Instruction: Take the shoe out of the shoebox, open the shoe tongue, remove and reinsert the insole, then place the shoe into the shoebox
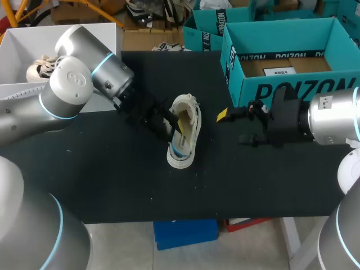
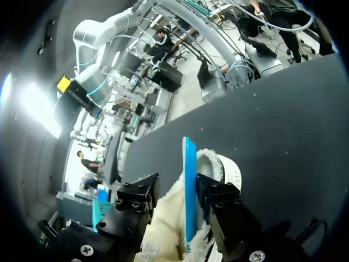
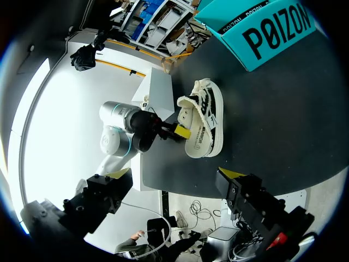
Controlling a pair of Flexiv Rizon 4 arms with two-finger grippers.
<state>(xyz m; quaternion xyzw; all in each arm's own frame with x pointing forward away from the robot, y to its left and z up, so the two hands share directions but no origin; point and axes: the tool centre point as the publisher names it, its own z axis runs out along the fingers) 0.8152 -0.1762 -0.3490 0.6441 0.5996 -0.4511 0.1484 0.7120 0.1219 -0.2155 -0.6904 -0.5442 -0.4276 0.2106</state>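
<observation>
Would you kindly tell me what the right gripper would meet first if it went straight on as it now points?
Most likely the shoe, which lies straight ahead of the right gripper across a stretch of table. Depth is hard to judge.

Shoe (image 1: 184,135) on table (image 1: 112,180) ctr, shoebox (image 1: 292,90) behind it to R, R fingers (image 1: 222,115) near shoe's R, apart.

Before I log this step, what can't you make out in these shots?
Head view: left end effector blocks the opening of the shoe.
Left wrist view: lower end of the insole hidden in shoe lining.
Right wrist view: shoebox cut off by the black rim.
</observation>
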